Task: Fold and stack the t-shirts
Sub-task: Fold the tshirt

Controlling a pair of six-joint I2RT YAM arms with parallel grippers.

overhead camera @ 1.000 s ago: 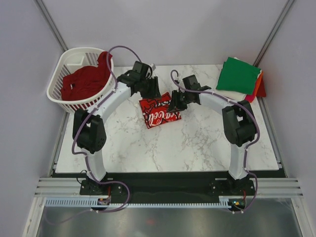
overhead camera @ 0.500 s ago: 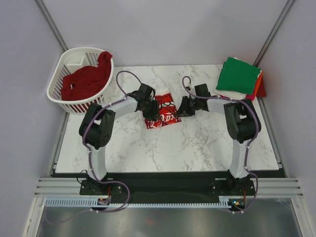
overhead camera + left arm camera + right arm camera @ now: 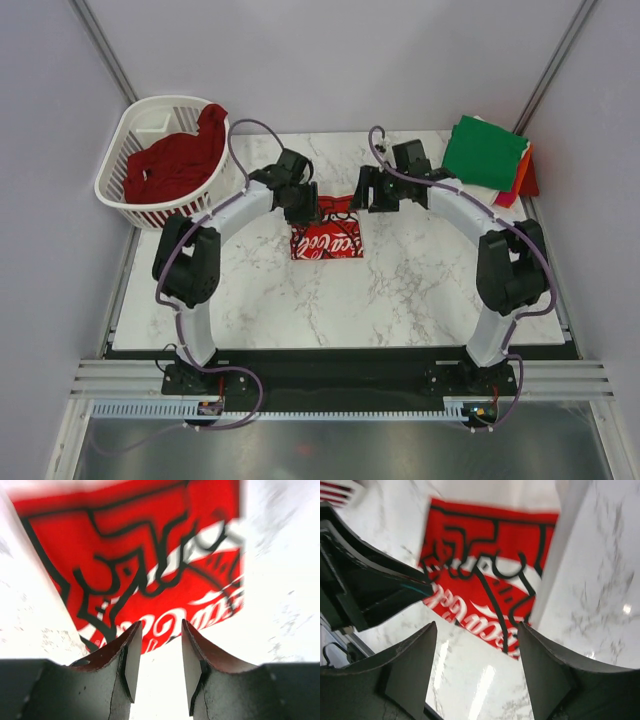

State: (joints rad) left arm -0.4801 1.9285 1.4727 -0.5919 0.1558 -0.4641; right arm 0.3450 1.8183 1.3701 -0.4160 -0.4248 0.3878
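Observation:
The white Coca-Cola t-shirt lies folded into a small rectangle, red print up, at the middle of the marble table. My left gripper hovers at its far left edge, open and empty. My right gripper hovers at its far right edge, open and empty. The red print fills the left wrist view, beyond my open left gripper. It also shows in the right wrist view, beyond my open right gripper. A dark red tee lies crumpled in the basket. A green tee tops a folded stack.
The white slatted basket stands at the back left corner. The folded stack sits at the back right corner, with orange and dark red edges showing under the green. My left arm shows at the left of the right wrist view.
The right gripper has opened wider and risen higher above the Coca-Cola tee. The tee now lies squarer and a little nearer.

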